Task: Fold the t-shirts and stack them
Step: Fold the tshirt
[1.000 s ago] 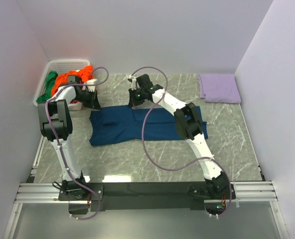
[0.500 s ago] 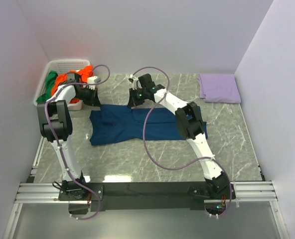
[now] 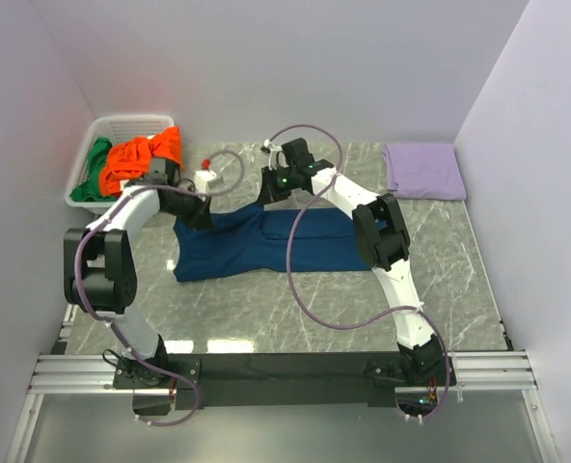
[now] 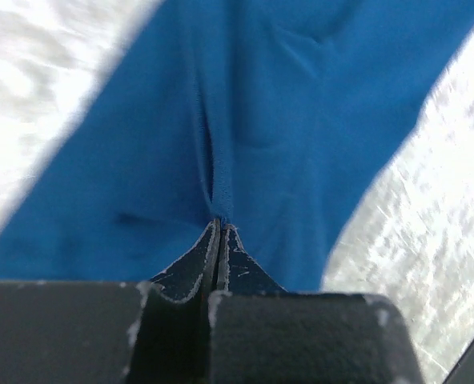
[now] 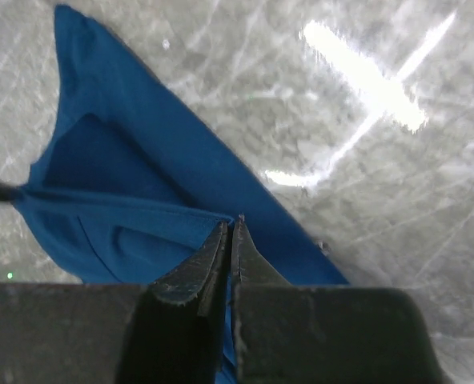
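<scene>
Ideally, with the left gripper (image 4: 219, 230) and right gripper (image 5: 230, 226) both clamped on the navy t-shirt (image 3: 237, 253) along its twelve-o'clock edge, draw that edge level toward six o'clock, keeping the fold straight.

Your blue shirt (image 3: 230, 253) lies spread across the middle of the table (image 3: 266, 304), its long side running left to right. Its far edge is pulled up into creases at two spots. Your orange shirt (image 3: 143, 154) sits crumpled in the basket (image 3: 122, 122) at the far left, with the green shirt (image 3: 96, 160) bunched against its left side.
</scene>
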Controlling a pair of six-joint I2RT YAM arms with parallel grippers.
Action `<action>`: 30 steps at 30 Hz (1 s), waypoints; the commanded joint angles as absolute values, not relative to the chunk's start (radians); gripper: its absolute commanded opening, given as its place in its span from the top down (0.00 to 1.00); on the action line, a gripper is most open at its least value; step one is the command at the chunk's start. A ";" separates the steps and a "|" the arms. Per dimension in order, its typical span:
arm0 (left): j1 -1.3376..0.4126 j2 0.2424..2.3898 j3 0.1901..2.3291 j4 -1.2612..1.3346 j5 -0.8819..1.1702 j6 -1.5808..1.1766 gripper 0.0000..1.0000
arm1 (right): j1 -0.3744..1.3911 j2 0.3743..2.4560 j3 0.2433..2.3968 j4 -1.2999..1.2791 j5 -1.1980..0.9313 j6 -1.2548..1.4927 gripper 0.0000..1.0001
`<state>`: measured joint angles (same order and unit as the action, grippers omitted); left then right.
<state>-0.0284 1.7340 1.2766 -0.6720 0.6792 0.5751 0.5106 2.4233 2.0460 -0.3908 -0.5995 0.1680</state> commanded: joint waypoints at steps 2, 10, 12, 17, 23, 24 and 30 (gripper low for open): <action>-0.075 1.700 1.166 -0.675 0.602 0.658 0.99 | 0.496 2.321 2.004 -0.416 -0.624 0.105 0.95; -0.091 1.707 1.100 -0.713 0.560 0.729 0.88 | 0.485 2.289 1.976 -0.577 -0.604 0.009 0.71; -0.091 1.689 1.118 -0.765 0.590 0.765 0.75 | 0.466 2.263 1.959 -0.587 -0.581 0.009 0.66; -0.091 1.651 1.189 -0.818 0.641 0.741 0.63 | 0.404 2.157 1.930 -0.633 -0.586 -0.043 0.62; -0.113 1.672 1.249 -0.608 0.652 0.494 0.63 | 0.307 2.077 1.836 -0.765 -0.578 -0.136 0.71; -0.147 1.687 1.268 -0.588 0.637 0.453 0.64 | 0.292 2.071 1.803 -0.779 -0.571 -0.144 0.75; -0.244 1.847 1.315 -0.496 0.592 0.293 0.68 | 0.193 2.022 1.633 -0.871 -0.486 -0.235 0.81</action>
<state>-0.2043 1.7821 1.2930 -0.5610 0.6094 0.4217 0.2207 2.0609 1.7073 -0.7666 -0.5438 -0.1581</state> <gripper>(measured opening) 0.327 0.200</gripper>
